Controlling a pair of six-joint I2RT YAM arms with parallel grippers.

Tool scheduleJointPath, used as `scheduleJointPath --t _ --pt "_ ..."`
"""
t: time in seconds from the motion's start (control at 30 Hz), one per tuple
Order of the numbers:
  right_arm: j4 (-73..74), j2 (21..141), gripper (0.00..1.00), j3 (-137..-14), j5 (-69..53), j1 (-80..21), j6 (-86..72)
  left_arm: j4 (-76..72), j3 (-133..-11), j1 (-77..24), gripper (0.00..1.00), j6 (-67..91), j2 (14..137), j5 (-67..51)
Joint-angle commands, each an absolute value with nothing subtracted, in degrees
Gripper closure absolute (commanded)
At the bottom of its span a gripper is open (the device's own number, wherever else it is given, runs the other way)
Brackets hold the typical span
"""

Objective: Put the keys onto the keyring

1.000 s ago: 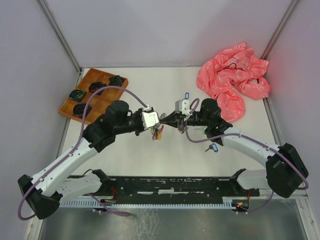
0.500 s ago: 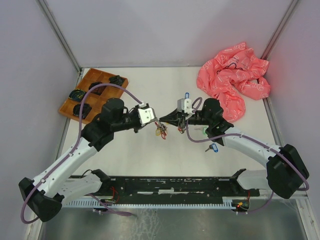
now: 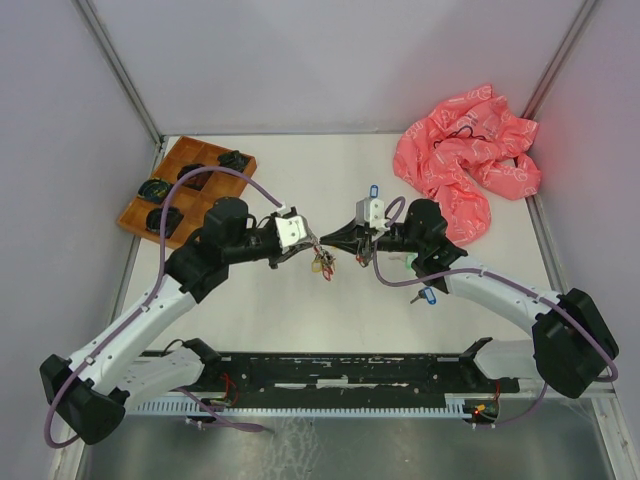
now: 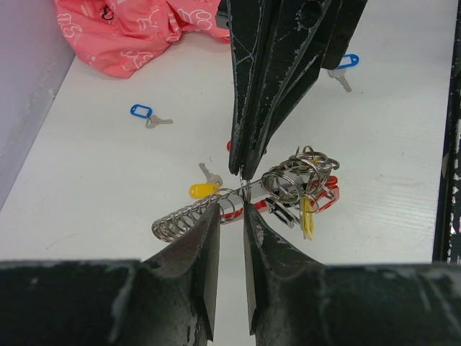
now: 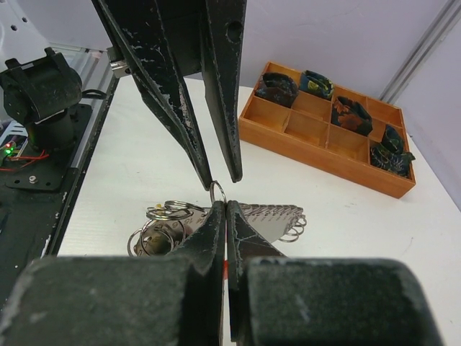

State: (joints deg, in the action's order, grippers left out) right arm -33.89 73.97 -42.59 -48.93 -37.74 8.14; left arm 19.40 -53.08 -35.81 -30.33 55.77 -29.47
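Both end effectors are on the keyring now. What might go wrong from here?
The right end effector pinches just a thin loop of the keyring at its very tips; that may slip. The left end effector meets it tip to tip, so a collision or tug could drop the cluster.

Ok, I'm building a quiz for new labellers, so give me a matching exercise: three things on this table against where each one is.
Things:
1. wooden tray
2. pink bag
3. keyring

Places:
A. far right corner
B. gripped between the left tool and the right tool
C. far left corner

Pairs: 1-C, 2-A, 3-B
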Motion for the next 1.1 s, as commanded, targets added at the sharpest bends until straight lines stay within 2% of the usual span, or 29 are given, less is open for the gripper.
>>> scheduleJointPath --t 0.0,1.07 --pt "-39.5 71.9 0.99 -43.1 -49.2 -38.0 6.9 15.4 -53.1 -35.2 0.73 -27.6 55.5 -32.5" --pt "-41.6 72.0 0.99 -42.4 -46.0 -38.0 5.6 12.6 -51.7 -33.2 0.69 -25.7 56.1 -37.2"
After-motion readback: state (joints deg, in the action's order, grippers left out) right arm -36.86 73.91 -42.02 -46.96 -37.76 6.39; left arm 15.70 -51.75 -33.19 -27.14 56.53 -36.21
